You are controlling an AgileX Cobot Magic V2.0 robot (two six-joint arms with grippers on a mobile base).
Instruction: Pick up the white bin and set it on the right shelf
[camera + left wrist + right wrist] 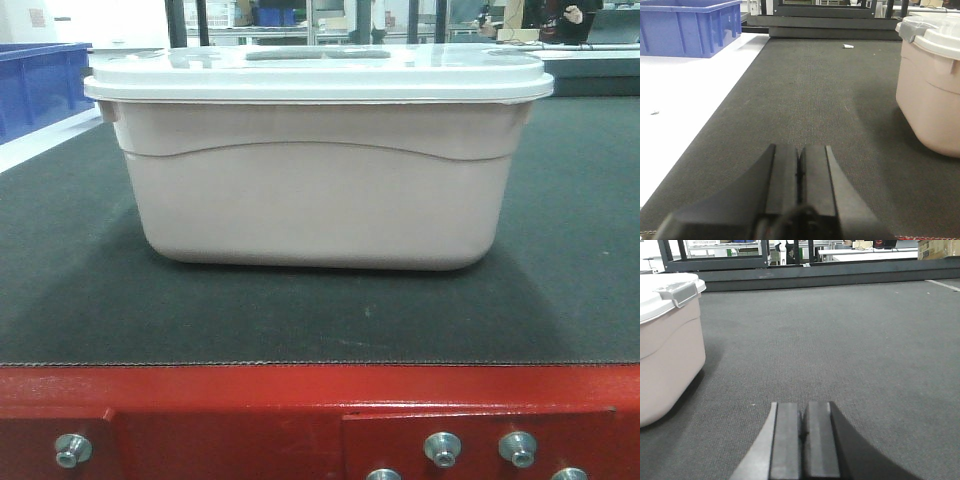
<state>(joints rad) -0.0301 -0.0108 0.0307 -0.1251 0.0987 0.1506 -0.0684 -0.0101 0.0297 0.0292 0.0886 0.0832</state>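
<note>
With left pincer (799,155) and right pincer (802,412) closed empty, the bulky, rigid, slick white bin (320,190) likely needs clamping from both ends.

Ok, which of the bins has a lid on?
The pale pinkish-white bin on the dark mat: a flat white lid covers it. The blue bin, off on the white surface, is open-topped.

Black blocky left gripper (799,152), right gripper (803,410)

The left hand (800,152) sits low, its two dark fingers (785,172) pressed flat together; the right hand (802,410) matches it (both level, pointing forward).
</note>
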